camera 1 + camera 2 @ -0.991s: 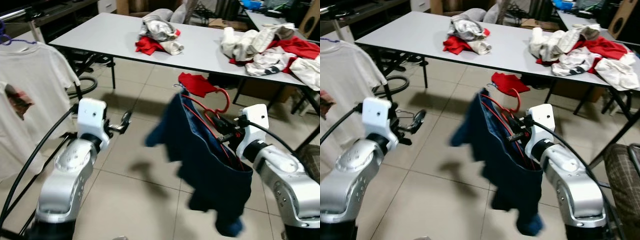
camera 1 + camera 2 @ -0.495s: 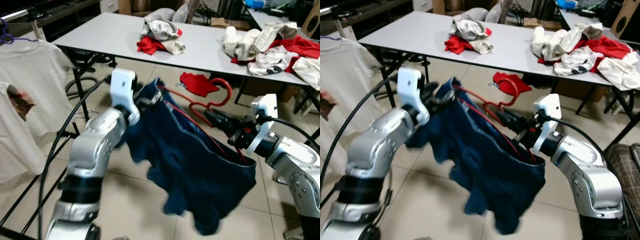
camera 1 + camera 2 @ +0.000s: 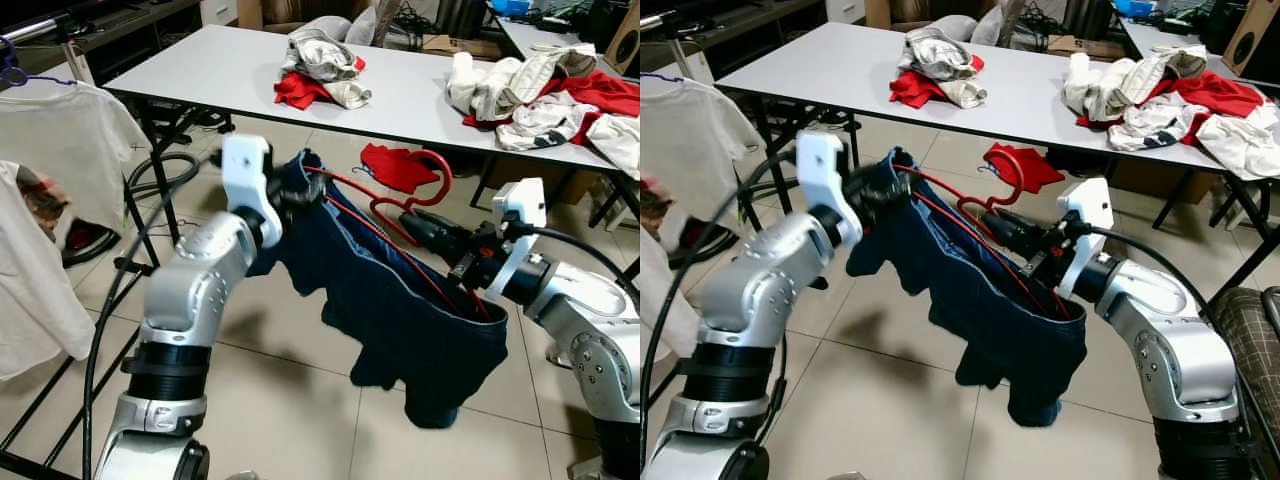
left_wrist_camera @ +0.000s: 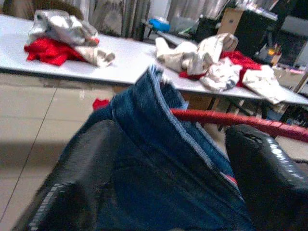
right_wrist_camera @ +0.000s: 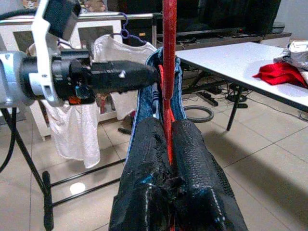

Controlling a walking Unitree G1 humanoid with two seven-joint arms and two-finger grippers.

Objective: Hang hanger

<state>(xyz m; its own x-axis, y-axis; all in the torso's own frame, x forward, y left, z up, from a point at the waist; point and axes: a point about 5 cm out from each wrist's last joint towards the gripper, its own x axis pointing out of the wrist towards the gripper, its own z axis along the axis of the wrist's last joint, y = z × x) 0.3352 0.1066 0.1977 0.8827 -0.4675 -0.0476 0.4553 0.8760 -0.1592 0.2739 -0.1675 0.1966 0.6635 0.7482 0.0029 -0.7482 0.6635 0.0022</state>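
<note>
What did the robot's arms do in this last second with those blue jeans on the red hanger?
The left gripper moved a short way across and reached the far end of the blue jeans on the red hanger, its fingers still open around it. The right gripper stayed shut on the hanger's bar. The clothes on the grey table stayed put, while the white T-shirt on the rack swung.

Glossy red plastic hanger (image 3: pixel 415 200), dark blue denim shorts (image 3: pixel 400 310), smooth matt table (image 3: pixel 210 70)
</note>
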